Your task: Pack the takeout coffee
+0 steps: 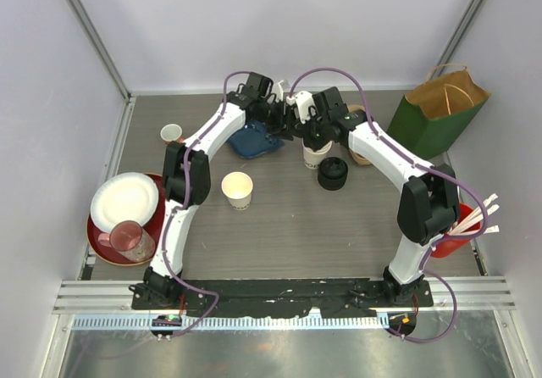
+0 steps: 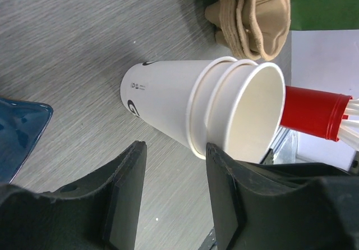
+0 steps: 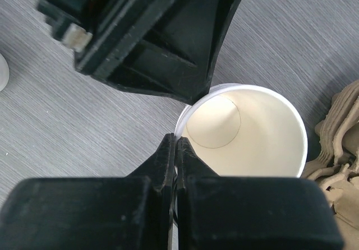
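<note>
Right tool [image 3: 175,142] tight on rim of three nested cups [image 2: 162,101]

**Cups open, lids off**

I see a nested stack [image 1: 317,154] of cream-white tapered paper cups standing upright toward the back of the table, near its middle. On my left wrist feed its staggered rims show the cups seated one inside another, with black print low on the outer wall. My right wrist feed looks straight down into the empty top cup. A single cup [image 1: 238,190] stands upright and open well to the left, closer to the near edge. The black lids [image 1: 333,174] sit stacked just beside the nested stack.
</note>
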Controlling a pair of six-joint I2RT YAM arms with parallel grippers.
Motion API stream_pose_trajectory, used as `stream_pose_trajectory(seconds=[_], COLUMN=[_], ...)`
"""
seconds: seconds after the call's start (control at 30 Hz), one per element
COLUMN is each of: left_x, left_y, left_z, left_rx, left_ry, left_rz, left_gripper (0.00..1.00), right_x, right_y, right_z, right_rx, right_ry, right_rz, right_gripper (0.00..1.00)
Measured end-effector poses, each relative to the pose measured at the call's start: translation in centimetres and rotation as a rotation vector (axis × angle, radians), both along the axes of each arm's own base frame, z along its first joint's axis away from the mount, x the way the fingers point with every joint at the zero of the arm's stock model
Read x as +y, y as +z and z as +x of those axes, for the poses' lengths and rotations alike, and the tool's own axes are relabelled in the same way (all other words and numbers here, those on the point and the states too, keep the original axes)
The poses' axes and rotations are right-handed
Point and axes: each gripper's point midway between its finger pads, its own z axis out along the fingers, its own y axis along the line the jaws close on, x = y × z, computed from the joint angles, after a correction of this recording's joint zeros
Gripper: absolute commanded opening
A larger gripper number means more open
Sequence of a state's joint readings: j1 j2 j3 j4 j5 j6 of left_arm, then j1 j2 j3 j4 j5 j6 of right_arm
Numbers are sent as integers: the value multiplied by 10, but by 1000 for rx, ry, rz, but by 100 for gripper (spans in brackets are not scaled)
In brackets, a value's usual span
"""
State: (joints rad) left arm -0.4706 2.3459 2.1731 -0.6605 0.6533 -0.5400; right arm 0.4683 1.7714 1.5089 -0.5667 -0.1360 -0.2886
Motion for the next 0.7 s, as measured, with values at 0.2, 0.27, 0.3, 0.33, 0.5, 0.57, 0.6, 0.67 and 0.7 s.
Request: stream_pose_trajectory(seconds=[0.2, 0.27, 0.3, 0.33, 0.5, 0.57, 0.6, 0.67, 0.7], left_x=[-6, -7, -7, -7, -8, -8, -8, -8, -9], left_y=[-9, -8, -8, -9, -9, -9, -9, -8, -8], left_z=[-2, -2, -2, -2, -2, -2, -2, -2, -1], left_rx=[46, 46, 46, 46, 46, 44, 44, 40, 37], left_ry=[-10, -11, -11, -11, -13, -14, -14, -15, -16], left_rz=[-28, -33, -35, -36, -36, -36, -36, -37, -37], left_gripper=[49, 49, 49, 49, 48, 48, 48, 48, 48], right_x=[-2, -2, -2, -2, -3, -3, -4, -5, -6], right_y=[1, 1, 1, 1, 1, 2, 3, 5, 7], right_z=[0, 0, 0, 0, 0, 0, 1, 2, 3], right_rx=[-4, -4, -4, -4, -5, -9, -13, -24, -32], right_ry=[0, -1, -1, -1, 0, -3, -2, -3, -3], right_rz=[4, 4, 4, 4, 2, -1, -4, -12, -15], right_gripper=[1, 1, 1, 1, 1, 1, 1, 1, 1])
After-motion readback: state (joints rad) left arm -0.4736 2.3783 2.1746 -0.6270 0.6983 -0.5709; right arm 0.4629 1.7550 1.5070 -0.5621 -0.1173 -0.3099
